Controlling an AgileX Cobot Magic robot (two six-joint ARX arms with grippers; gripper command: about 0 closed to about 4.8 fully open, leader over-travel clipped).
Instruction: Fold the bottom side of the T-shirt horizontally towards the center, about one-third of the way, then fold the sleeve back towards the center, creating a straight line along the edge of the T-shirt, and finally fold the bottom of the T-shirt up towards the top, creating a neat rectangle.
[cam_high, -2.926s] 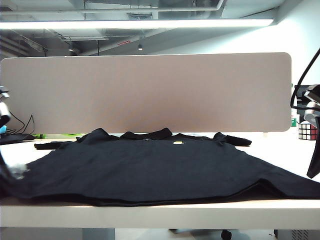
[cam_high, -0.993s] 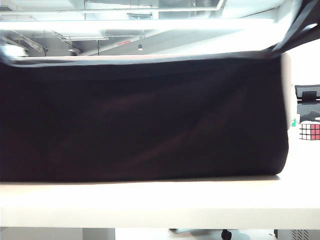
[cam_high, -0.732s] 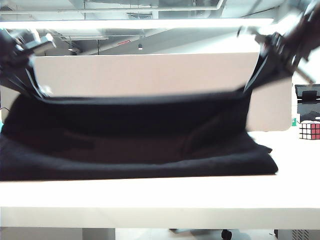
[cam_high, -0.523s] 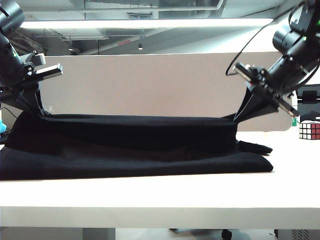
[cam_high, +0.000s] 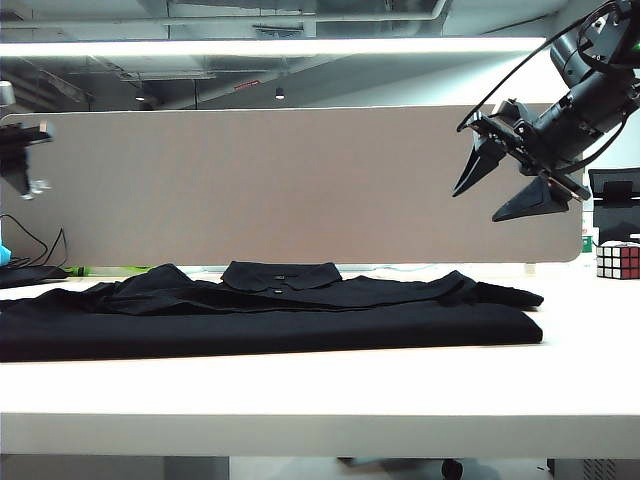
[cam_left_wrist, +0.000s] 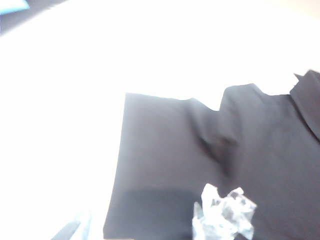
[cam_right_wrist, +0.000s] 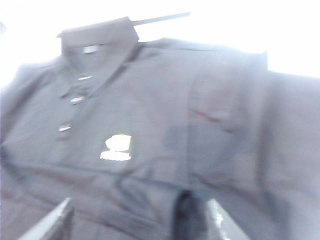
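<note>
Tabletop (cam_high: 400, 390): white, under the folded T-shirt (cam_high: 270, 310).
Left end effector (cam_left_wrist: 145, 227): above shirt, grip unclear.
Right end effector (cam_high: 505, 185): released, above shirt.

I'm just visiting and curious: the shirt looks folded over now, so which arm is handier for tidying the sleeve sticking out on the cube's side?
Probably the right gripper: it hangs open above the T-shirt's protruding sleeve. The left gripper is at the far opposite edge.

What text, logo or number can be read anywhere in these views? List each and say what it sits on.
No text here can be read.
The yellow and white chest mark on the T-shirt: too blurred to read.
The red ceiling sign: too small to read.
The Rubik's cube: coloured squares only.
</note>
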